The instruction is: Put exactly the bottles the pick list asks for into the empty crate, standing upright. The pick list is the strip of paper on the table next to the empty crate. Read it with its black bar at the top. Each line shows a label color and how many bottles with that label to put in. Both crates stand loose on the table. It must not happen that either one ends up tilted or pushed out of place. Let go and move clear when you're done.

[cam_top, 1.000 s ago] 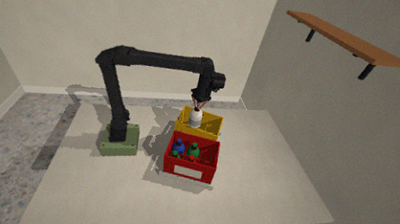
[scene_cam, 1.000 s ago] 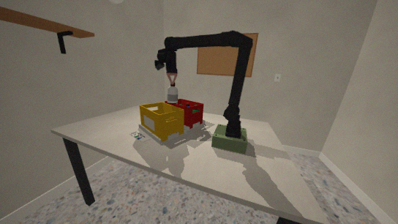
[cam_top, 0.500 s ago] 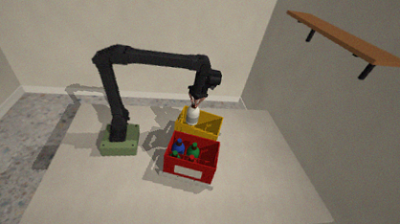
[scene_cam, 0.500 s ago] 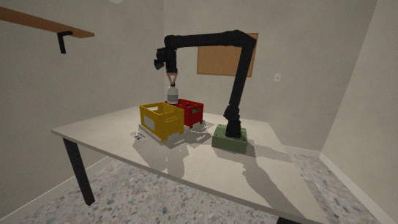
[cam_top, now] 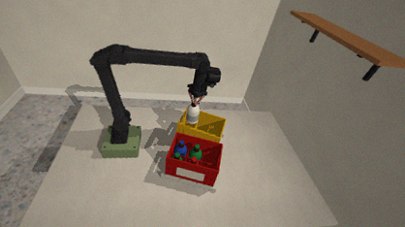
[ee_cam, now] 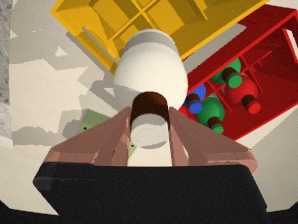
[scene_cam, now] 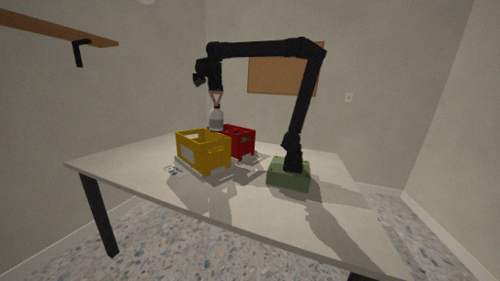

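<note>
Pale table (cam_top: 248, 178) (scene_cam: 138, 151): my claw (cam_top: 195, 101) (scene_cam: 217, 105) (ee_cam: 149, 113) gripped the white, round-shouldered bottle (cam_top: 192, 115) (scene_cam: 216, 120) (ee_cam: 150, 75)'s neck at twelve o'clock; likely slippery.
</note>
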Controlling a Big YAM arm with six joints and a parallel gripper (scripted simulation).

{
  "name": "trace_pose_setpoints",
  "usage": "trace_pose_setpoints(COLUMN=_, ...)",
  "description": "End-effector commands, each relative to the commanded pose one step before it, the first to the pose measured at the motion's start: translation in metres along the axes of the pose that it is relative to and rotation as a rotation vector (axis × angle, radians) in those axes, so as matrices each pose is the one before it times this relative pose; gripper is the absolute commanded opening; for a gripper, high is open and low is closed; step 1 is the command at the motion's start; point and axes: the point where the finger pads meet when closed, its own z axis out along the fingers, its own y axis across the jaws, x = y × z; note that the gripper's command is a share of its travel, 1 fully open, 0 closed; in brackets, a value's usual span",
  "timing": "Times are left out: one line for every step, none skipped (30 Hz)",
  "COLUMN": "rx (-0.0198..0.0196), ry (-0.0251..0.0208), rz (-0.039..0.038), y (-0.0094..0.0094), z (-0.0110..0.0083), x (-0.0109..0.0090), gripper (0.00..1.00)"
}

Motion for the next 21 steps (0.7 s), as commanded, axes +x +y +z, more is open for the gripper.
trace_pose_setpoints(rx=0.02154, ry=-0.04124, rz=0.01123, y=0.01250, z=-0.01928, x=0.00491, gripper=0.00)
trace_pose_setpoints(rx=0.00065, ry=-0.00218, rz=-0.00002, y=0.00179, z=-0.00084, x=-0.00028, gripper=0.00)
trace_pose_setpoints(rx=0.00644, ry=-0.01602, rz=-0.00019, y=0.00050, z=-0.00660, x=-0.00351, gripper=0.00)
trace_pose_setpoints(rx=-0.00074, ry=0.00097, rz=0.00002, y=0.00208, z=0.00161, x=0.00044, gripper=0.00)
trace_pose_setpoints(rx=-0.00573, ry=0.01346, rz=0.00017, y=0.00326, z=0.00580, x=0.00346, gripper=0.00)
trace_pose_setpoints(rx=-0.00062, ry=0.00094, rz=0.00002, y=0.00209, z=0.00001, x=0.00046, gripper=0.00)
trace_pose_setpoints(rx=0.00195, ry=-0.00421, rz=-0.00005, y=0.00085, z=0.00059, x=-0.00037, gripper=0.00)
trace_pose_setpoints(rx=0.00131, ry=-0.00267, rz=-0.00003, y=0.00042, z=0.00057, x=-0.00006, gripper=0.00)
trace_pose_setpoints(rx=0.00138, ry=-0.00342, rz=-0.00004, y=0.00061, z=0.00056, x=0.00024, gripper=0.00)
trace_pose_setpoints(rx=0.00124, ry=-0.00182, rz=0.01056, y=-0.00337, z=0.00048, x=0.00208, gripper=0.00)
trace_pose_setpoints(rx=0.00000, ry=0.00000, rz=0.00000, y=0.00000, z=0.00000, x=0.00000, gripper=0.00)
trace_pose_setpoints(rx=0.00000, ry=0.00000, rz=0.00000, y=0.00000, z=0.00000, x=0.00000, gripper=0.00)
trace_pose_setpoints(rx=0.02234, ry=-0.05017, rz=0.01030, y=-0.00850, z=-0.02317, x=-0.00935, gripper=0.00)
trace_pose_setpoints(rx=-0.00517, ry=0.00889, rz=-0.00298, y=0.00259, z=0.00564, x=0.00230, gripper=0.00)
trace_pose_setpoints(rx=-0.01053, ry=0.02468, rz=-0.00250, y=0.00387, z=0.01154, x=0.00634, gripper=0.00)
trace_pose_setpoints(rx=-0.00694, ry=0.01660, rz=-0.00247, y=0.00311, z=0.00731, x=0.00446, gripper=0.00)
trace_pose_setpoints(rx=-0.00167, ry=0.00392, rz=-0.00127, y=0.00132, z=0.00051, x=0.00152, gripper=0.00)
trace_pose_setpoints(rx=-0.00333, ry=0.00803, rz=-0.00109, y=0.00168, z=0.00050, x=0.00260, gripper=0.00)
trace_pose_setpoints(rx=0.00004, ry=-0.00022, rz=-0.00123, y=0.00085, z=0.00049, x=0.00050, gripper=0.00)
trace_pose_setpoints(rx=0.00163, ry=-0.00412, rz=-0.00137, y=0.00043, z=0.00045, x=-0.00064, gripper=0.00)
trace_pose_setpoints(rx=0.00353, ry=-0.00932, rz=-0.00118, y=-0.00025, z=-0.00181, x=-0.00214, gripper=0.00)
